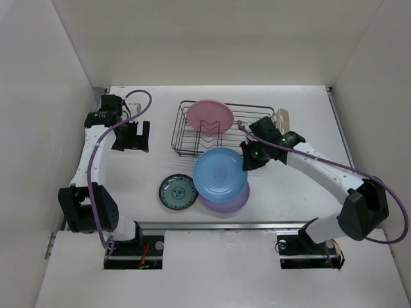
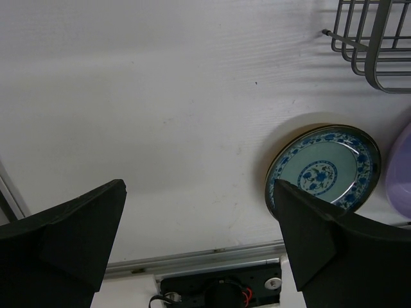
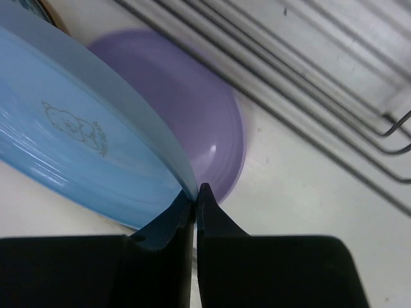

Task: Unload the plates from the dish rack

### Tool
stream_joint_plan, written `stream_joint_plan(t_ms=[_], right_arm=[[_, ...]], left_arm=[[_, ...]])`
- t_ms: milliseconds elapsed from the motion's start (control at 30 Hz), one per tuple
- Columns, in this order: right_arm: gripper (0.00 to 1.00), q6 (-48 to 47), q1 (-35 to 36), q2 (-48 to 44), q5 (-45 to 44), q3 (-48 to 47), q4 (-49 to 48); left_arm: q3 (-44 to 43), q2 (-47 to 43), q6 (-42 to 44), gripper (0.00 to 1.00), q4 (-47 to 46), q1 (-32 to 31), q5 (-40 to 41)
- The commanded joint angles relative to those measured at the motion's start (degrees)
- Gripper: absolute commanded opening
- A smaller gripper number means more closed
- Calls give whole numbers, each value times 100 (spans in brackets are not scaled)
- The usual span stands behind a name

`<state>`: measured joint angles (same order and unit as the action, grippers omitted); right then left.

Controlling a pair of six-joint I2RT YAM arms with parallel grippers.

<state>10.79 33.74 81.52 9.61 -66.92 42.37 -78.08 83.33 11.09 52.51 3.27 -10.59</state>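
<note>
The light blue plate (image 1: 219,172) is out of the rack and sits at the middle of the worktop (image 1: 154,109), just in front of the dish rack (image 1: 182,149). From above you see it nearly flat, as a full round disc. In the right wrist view it slants down from the upper left to the fingers, and a small printed figure shows on its surface. The right fingers (image 3: 164,224) are pressed almost together and pinch this plate by its thin rim at its right edge.

The lavender plate (image 1: 236,200) lies flat on the worktop directly beneath, peeking out at the near right. You cannot tell whether the two plates touch. The teal patterned plate (image 1: 178,192) lies flat just left of them, face up and apart from both.

The dish rack runs left to right across the far half of the worktop, with the cream utensil cup (image 1: 282,119) at its right end. The pink plate (image 1: 210,116) stands in the left part of the rack, leaning so that its face shows from above.

The left fingers (image 2: 70,237) hang over bare worktop at the far left, well apart from the rack. They are spread wide and hold nothing.
</note>
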Motion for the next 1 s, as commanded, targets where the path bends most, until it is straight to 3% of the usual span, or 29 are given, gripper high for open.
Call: stream_joint_plan(t_ms=[0, 133, 300, 733, 967], right_arm=[[0, 407, 37, -31, 226, 143, -27], [0, 539, 37, 93, 33, 319, -27], [8, 600, 37, 417, -99, 424, -27], [8, 600, 89, 594, -151, 530, -89], [21, 653, 89, 646, -205, 530, -89]], left_arm=[[100, -291, 16, 99, 49, 16, -224], [232, -432, 16, 99, 49, 16, -224], [338, -589, 16, 99, 49, 16, -224], [452, -704, 16, 99, 101, 16, -172], [452, -704, 68, 99, 101, 16, -172]])
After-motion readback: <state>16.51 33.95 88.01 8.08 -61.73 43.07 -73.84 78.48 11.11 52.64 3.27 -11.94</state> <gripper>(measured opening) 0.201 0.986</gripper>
